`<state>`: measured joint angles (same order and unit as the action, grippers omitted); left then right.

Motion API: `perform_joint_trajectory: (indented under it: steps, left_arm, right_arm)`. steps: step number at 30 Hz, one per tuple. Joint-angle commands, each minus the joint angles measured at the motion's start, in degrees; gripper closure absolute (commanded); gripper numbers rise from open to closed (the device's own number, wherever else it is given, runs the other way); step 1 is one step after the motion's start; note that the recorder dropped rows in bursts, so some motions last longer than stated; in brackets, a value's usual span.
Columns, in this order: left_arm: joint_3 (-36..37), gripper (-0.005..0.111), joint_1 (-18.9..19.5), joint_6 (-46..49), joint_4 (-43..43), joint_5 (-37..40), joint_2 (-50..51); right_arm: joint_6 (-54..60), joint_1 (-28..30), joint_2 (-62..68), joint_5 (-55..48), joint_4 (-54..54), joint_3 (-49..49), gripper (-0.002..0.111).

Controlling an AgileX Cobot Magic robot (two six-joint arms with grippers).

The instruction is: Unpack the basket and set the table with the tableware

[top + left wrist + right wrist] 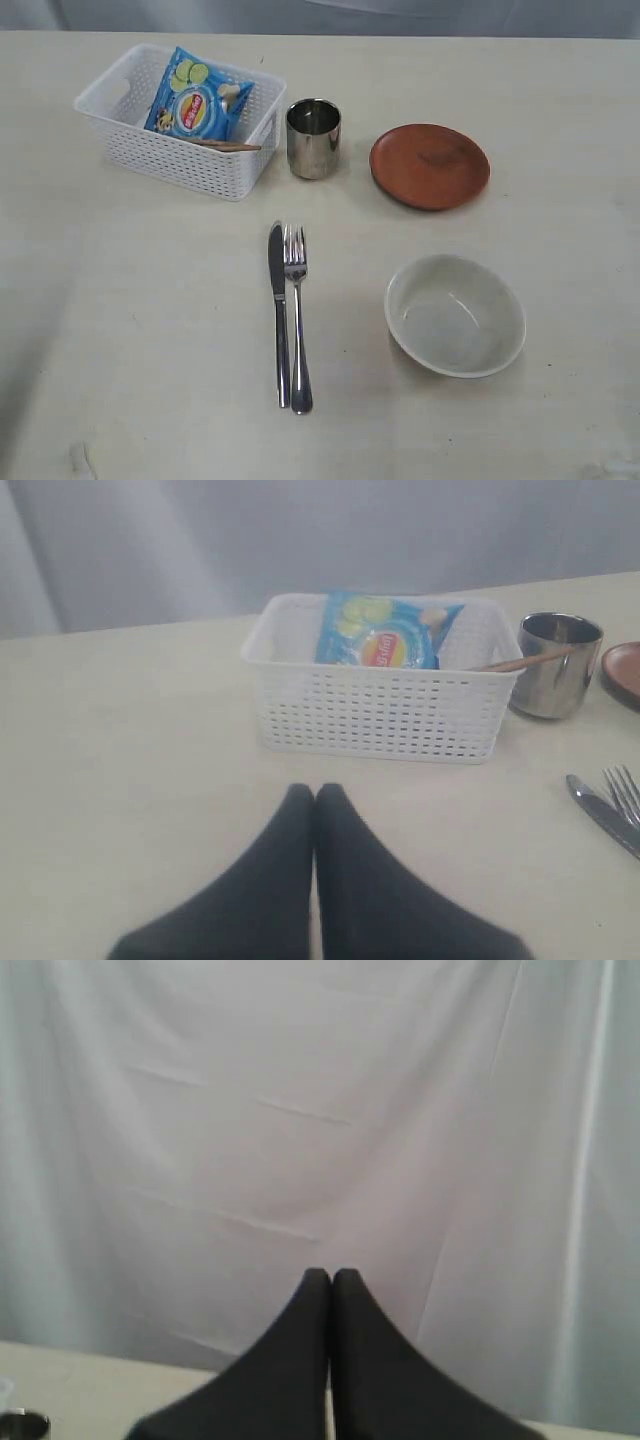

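The white basket (180,120) stands at the back left of the table (130,330) and holds a blue chip bag (198,98) and a brown wooden stick (228,146) resting on its rim. Beside it stand the steel cup (313,137) and the brown plate (429,165). Knife (278,300) and fork (296,310) lie side by side in the middle; the cream bowl (455,314) sits to their right. My left gripper (315,792) is shut and empty, short of the basket (385,705). My right gripper (331,1276) is shut, empty, facing a white curtain. Neither gripper shows in the exterior view.
A pale curtain (320,1110) hangs behind the table's far edge. The cup (555,663), plate edge (625,672), knife (603,814) and fork tines (626,788) show in the left wrist view.
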<state>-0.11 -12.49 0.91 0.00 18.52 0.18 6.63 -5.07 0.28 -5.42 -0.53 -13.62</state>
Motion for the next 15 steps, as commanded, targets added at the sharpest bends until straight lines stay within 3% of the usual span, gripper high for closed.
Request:
perform_joint_trajectory:
  steps: [1,6,15]
  left_arm:
    - [0.1,0.107,0.1,-0.1,0.0,-0.2,-0.2]
    - [0.1,0.107,0.1,-0.1,0.0,-0.2,-0.2]
    - [0.1,0.107,0.1,-0.1,0.0,-0.2,-0.2]
  right_arm:
    - [3.7,0.3,-0.3,1.1,0.5,7.2,0.109]
    - [3.7,0.3,-0.3,1.1,0.5,13.4,0.109]
    - [2.8,0.3,-0.3,-6.3,0.5,13.6,0.109]
